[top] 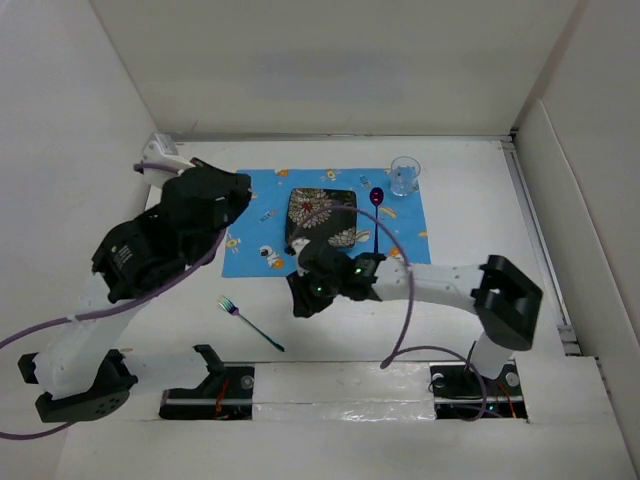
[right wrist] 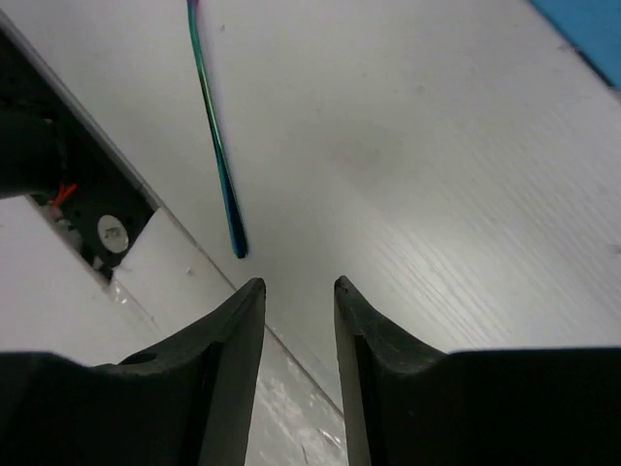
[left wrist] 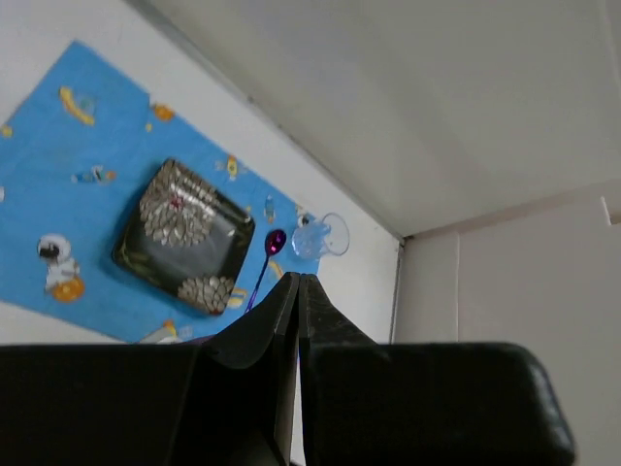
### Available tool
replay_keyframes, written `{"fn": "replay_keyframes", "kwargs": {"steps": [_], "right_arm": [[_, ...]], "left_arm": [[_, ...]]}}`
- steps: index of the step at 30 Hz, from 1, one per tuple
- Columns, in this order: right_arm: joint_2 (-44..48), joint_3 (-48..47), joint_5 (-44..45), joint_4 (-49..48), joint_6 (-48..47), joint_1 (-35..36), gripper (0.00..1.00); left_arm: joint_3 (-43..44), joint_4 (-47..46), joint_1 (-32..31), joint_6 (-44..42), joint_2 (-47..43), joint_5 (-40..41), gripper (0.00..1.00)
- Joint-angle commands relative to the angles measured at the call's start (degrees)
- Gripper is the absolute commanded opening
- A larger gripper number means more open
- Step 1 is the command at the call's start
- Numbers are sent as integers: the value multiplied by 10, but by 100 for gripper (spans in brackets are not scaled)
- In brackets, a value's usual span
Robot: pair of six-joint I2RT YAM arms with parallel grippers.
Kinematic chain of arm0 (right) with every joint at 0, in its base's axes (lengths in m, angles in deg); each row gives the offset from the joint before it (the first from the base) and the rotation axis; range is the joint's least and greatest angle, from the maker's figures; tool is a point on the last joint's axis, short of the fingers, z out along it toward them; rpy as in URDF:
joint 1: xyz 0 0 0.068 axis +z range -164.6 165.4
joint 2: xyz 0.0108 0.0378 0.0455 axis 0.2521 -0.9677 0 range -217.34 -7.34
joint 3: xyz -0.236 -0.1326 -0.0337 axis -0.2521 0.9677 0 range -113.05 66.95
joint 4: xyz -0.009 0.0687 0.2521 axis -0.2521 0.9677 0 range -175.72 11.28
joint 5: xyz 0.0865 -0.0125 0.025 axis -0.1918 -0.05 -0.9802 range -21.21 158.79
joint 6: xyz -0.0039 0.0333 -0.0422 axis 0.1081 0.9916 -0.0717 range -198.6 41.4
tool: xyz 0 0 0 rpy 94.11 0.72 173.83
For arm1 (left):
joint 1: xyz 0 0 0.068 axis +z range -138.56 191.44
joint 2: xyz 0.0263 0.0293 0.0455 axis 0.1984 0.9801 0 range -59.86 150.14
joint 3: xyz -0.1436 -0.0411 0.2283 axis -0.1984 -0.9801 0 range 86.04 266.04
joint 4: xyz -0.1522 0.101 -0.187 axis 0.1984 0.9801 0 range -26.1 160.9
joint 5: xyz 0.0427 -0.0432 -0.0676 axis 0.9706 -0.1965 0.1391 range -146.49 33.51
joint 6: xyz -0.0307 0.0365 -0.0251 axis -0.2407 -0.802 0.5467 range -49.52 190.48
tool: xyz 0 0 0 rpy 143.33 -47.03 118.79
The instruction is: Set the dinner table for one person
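The white dinner table (top: 470, 220) carries a blue cartoon-print placemat (top: 250, 215). On the mat sit a black square plate with flower patterns (top: 322, 218), a purple spoon (top: 376, 215) to its right and a clear glass (top: 404, 176) at the mat's far right corner. A rainbow-tinted fork (top: 250, 323) lies on bare table near the front edge. My left gripper (left wrist: 298, 277) is shut on nothing, raised over the mat's left part. My right gripper (right wrist: 299, 283) is open and empty, low over the table just right of the fork's handle end (right wrist: 215, 146).
White walls enclose the table at the left, back and right. The arms' base rail (top: 330, 385) runs along the near edge, close under my right gripper. A purple cable (top: 405, 320) loops off the right arm. The left wrist view shows the plate (left wrist: 181, 236), spoon (left wrist: 267, 257) and glass (left wrist: 322, 236).
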Motion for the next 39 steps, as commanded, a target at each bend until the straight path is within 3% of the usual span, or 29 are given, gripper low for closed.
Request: {"fn": "replay_keyframes", "kwargs": {"steps": [1,5,10,20,23,28,29,30,33,39], "right_arm": [[-82,-81,80,-36,-17,53,41],[-176,-168,133,-23,-18,93,42],[-265,-284,143,0,-22,118,45],[-403,-450,227,92,-15,131,44],[-412,-453,269,113,-15,137,33],[-401,-431,276,128,-8,149,32],[-398,-428,276,129,-7,149,28],[-399,-425,274,129,-5,149,14],[-399,-438,274,137,5,149,0],[-386,-576,253,173,21,99,0]], "left_arm": [[25,-84,4,-196,-10,44,0],[5,-126,4,-259,-29,31,0],[7,-139,4,-317,-41,21,12],[-10,-144,4,-347,-73,-7,20],[-14,-146,4,-354,-85,-10,21],[-27,-162,4,-370,-95,-7,22],[-29,-164,4,-372,-95,-7,22],[-31,-170,4,-376,-95,-7,22],[-31,-178,4,-383,-90,-11,22],[-33,-191,4,-409,-74,-32,26]]}}
